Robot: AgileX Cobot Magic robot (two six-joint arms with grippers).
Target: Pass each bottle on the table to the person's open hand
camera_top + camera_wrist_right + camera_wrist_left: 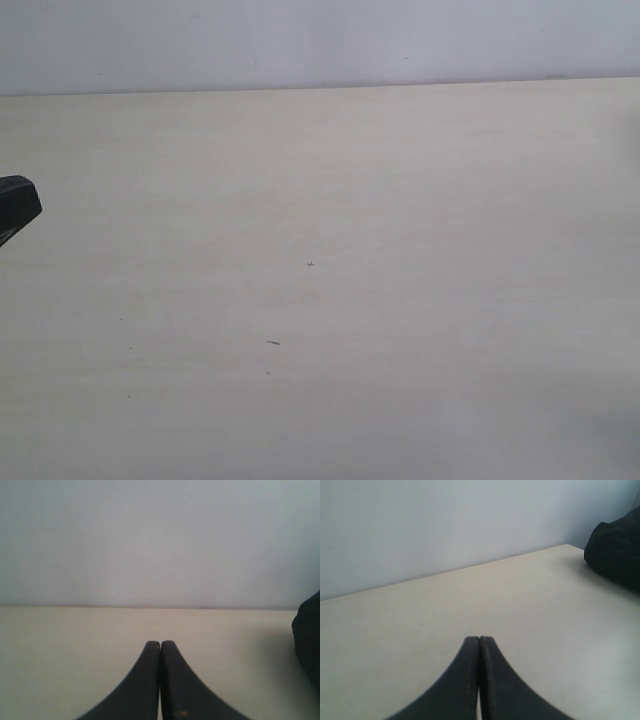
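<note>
The wall (300, 40) stands behind the table (420, 200), a wide pale beige top with faint grain. No bottle shows in any view, so its bearing from the jaws, its long axis, its look and the nearer arm cannot be determined. No open hand shows either. An unidentified black mass (616, 550) lies near a table corner. Left gripper (479, 640): jaws pressed together, holding nothing. Right gripper (160, 643): likewise. Tiny dark specks (272, 343) mark the top.

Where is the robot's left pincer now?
In the left wrist view, the left pincer is shut over the pale table, pointing toward the white wall.
</note>
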